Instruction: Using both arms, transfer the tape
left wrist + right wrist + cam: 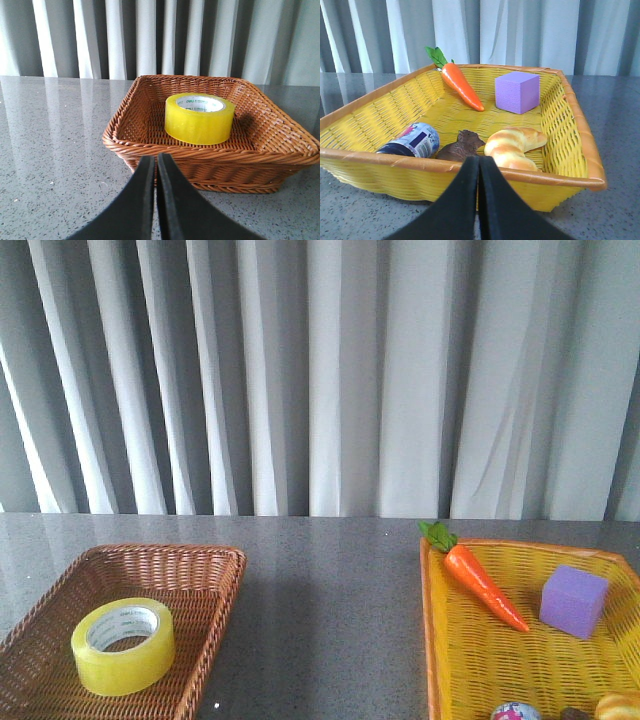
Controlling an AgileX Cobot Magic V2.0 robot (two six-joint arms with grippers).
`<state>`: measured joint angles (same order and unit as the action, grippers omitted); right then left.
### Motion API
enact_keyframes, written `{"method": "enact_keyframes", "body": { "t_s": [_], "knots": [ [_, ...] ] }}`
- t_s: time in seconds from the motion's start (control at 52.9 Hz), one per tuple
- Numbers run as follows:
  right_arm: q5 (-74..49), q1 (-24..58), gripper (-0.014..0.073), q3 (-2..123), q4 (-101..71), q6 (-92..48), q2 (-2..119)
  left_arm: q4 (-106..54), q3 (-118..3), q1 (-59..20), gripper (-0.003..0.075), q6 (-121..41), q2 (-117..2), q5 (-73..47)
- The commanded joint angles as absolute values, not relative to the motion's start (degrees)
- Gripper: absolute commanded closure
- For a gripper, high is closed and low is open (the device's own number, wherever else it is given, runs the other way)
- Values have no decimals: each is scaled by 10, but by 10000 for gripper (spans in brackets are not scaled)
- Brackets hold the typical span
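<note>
The yellow tape (pixel 123 645) lies flat in the brown wicker basket (pixel 215 592) at the front left of the table. It also shows in the left wrist view (pixel 199 119), inside the brown basket (pixel 150 150). My left gripper (pixel 155 162) is shut and empty, low over the table just short of the basket's near rim. My right gripper (pixel 479 162) is shut and empty, just short of the near rim of the yellow basket (pixel 395 162). Neither arm shows in the front view.
The yellow basket (pixel 428 640) at the right holds a toy carrot (pixel 480 585), a purple cube (pixel 573 600), a croissant (pixel 512 145), a brown toy animal (pixel 462 145) and a small printed bottle (pixel 412 142). Grey curtains hang behind the grey speckled table (pixel 330 580).
</note>
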<state>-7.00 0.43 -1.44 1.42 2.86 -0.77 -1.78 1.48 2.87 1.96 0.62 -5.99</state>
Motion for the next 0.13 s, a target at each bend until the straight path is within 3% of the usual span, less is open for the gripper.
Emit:
{"method": "enact_keyframes", "body": {
  "t_s": [0.0, 0.113],
  "knots": [
    [-28, 1, 602, -19, 14, 27, -15, -22, 2, 27, 726, 24, 16, -14],
    [-28, 0, 602, -19, 14, 27, -15, -22, 2, 27, 726, 24, 16, -14]
  ]
}}
